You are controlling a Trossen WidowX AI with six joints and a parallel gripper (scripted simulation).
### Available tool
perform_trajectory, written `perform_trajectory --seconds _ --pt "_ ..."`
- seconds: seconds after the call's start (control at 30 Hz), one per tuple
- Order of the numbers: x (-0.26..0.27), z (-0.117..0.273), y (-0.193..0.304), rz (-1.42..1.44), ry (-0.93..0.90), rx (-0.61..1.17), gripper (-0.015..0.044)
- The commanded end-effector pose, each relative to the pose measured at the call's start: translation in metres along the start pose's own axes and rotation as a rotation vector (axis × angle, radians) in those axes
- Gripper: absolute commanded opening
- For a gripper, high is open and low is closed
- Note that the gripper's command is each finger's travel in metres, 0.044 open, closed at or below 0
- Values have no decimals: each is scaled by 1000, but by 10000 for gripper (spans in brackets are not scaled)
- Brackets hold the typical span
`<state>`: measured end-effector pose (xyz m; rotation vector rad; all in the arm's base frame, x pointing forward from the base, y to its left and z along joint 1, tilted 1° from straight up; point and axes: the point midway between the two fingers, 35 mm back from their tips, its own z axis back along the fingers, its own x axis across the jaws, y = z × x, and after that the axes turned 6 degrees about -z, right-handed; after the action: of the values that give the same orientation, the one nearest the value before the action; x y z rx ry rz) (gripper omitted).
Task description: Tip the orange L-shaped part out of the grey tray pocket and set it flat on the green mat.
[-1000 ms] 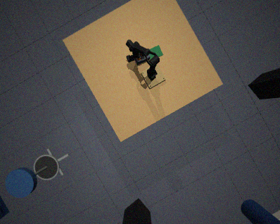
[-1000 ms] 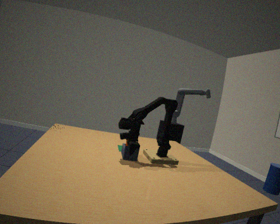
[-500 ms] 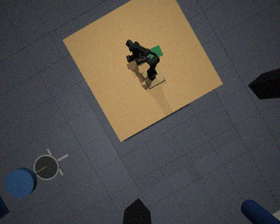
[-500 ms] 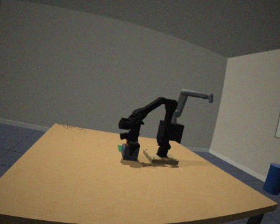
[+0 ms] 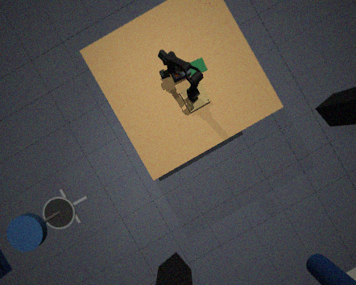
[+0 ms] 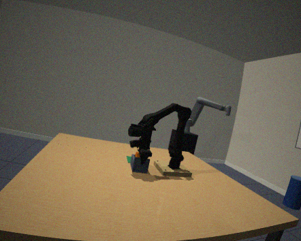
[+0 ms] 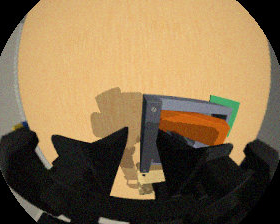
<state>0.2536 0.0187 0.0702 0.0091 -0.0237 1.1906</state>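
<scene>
The orange part [image 5: 177, 75] [image 6: 137, 154] [image 7: 193, 122] is tilted in the grey tray [image 6: 139, 167] [image 7: 150, 142]. Its right end in the wrist view stands up above the tray rim. Its left end is low and partly hidden behind a finger. My gripper [image 7: 141, 131] is partly open with nothing pinched. In the wrist view its right fingertip is over the part's low end, and the left fingertip is outside the tray's left wall. Contact is hidden. Whether the tray itself is tipped is hard to tell. The green mat [image 5: 199, 65] [image 6: 129, 158] [image 7: 233, 106] lies beyond the tray's right side in the wrist view.
The arm's base plate [image 5: 204, 101] [image 6: 180, 173] stands on the wooden table [image 5: 145, 121] [image 6: 109, 201] close to the tray. The arm hangs over the tray and hides part of it in the top view.
</scene>
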Motion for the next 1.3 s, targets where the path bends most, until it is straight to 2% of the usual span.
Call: perform_trajectory --seconds 0.0,0.1,0.2,1.1,1.23,1.27 --pt "-2 33 -6 0 -6 -22 180" --pt "-8 74 -3 0 -5 -22 180" --pt "-11 87 -1 0 -5 -22 180" --pt "-8 85 -3 -2 -14 -34 180" --pt "-15 85 -5 129 -10 -34 280" --pt "-18 85 -6 192 -8 -34 280"
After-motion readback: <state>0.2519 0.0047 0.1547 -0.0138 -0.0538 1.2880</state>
